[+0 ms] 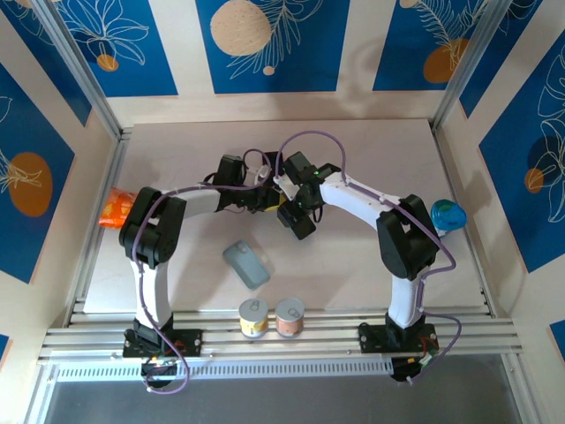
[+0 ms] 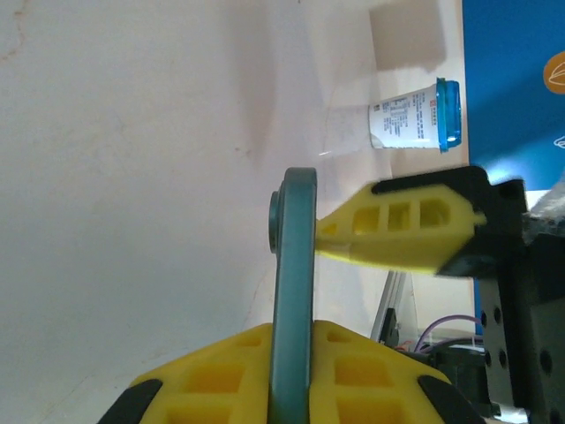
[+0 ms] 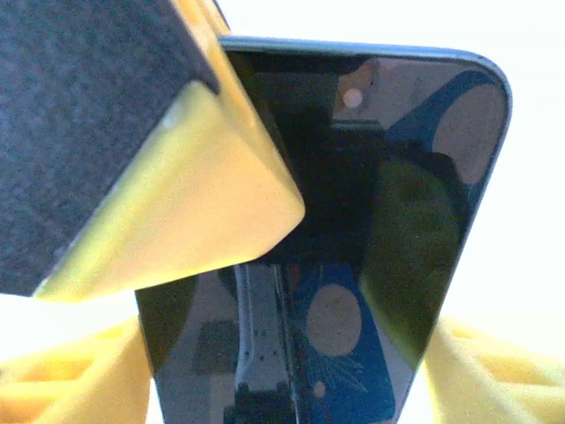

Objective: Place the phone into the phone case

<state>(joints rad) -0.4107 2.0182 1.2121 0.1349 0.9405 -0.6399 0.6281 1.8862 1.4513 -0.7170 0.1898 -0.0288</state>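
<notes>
The left hand [image 2: 291, 353] is clenched on the phone [image 2: 294, 265], held edge-on; the right hand's grip I cannot tell. Hold firm and bring the phone down square into the phone case [image 1: 245, 263], on the counter near-side of both hands.

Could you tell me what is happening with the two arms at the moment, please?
The left gripper is clamped on the phone, holding it edge-up over the middle of the table. The right gripper has one of its fingers against the phone's screen side, but I cannot tell whether it is clamping it. The phone case lies apart on the table, nearer the arm bases, so the phone is not yet in it.
</notes>
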